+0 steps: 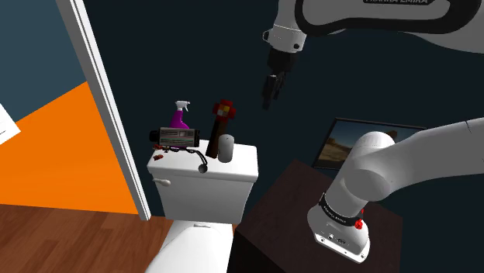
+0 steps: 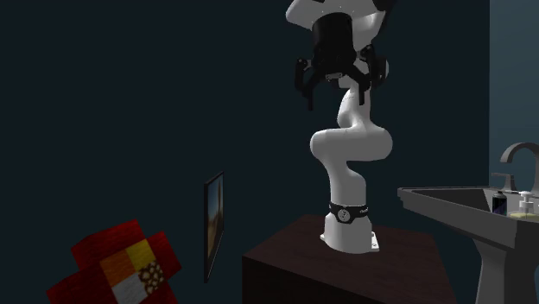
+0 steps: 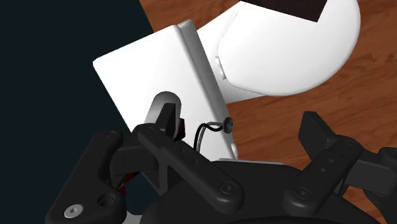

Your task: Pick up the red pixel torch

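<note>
Partly behind grey cylinder, red torch.

On tank: bottle, torch, cylinder, left to right in shoulder view. Stand right of tank.

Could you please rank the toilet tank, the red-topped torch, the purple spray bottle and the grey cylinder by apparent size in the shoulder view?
Largest: toilet tank.
Next: red-topped torch and purple spray bottle, too close to rank, since the bottle's base is hidden.
Smallest: grey cylinder.

Dark walls, wood floor, white toilet
</note>
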`<move>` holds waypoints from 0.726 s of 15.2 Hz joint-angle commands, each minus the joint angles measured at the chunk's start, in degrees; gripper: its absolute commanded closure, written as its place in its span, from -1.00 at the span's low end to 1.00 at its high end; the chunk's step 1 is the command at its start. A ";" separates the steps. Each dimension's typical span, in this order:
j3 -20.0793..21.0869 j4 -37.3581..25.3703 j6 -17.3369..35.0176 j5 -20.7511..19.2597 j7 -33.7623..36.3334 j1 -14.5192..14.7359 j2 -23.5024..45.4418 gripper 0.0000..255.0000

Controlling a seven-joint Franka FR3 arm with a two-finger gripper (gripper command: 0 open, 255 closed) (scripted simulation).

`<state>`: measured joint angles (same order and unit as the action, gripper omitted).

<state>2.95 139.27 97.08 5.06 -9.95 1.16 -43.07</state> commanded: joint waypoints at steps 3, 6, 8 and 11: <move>3.45 3.88 6.35 -0.19 5.32 -0.92 -0.38 -1.00; 9.05 8.50 15.92 -0.97 13.74 -2.78 0.71 -1.00; 13.11 10.71 22.23 -2.06 19.83 -4.54 2.54 -1.00; 19.87 12.62 31.28 -5.09 30.04 -8.56 6.77 -1.00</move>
<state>20.35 150.95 124.52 1.03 16.08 -6.00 -37.91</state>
